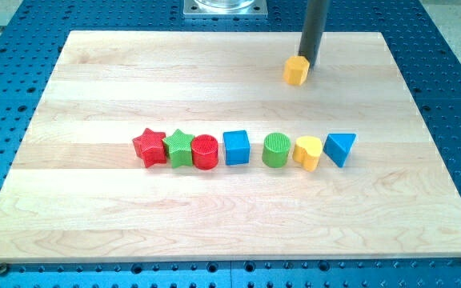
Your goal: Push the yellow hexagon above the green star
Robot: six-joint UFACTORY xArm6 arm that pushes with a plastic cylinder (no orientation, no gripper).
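Note:
The yellow hexagon (296, 70) lies on the wooden board near the view's top, right of centre. My tip (308, 64) is right against its upper right side. The green star (180, 147) sits in a row across the board's middle, far down and to the left of the hexagon, between a red star (149, 146) and a red cylinder (205, 151).
The row continues to the right with a blue cube (236, 147), a green cylinder (277, 150), a yellow heart (308, 152) and a blue triangle (340, 148). The wooden board (94, 72) lies on a blue perforated table.

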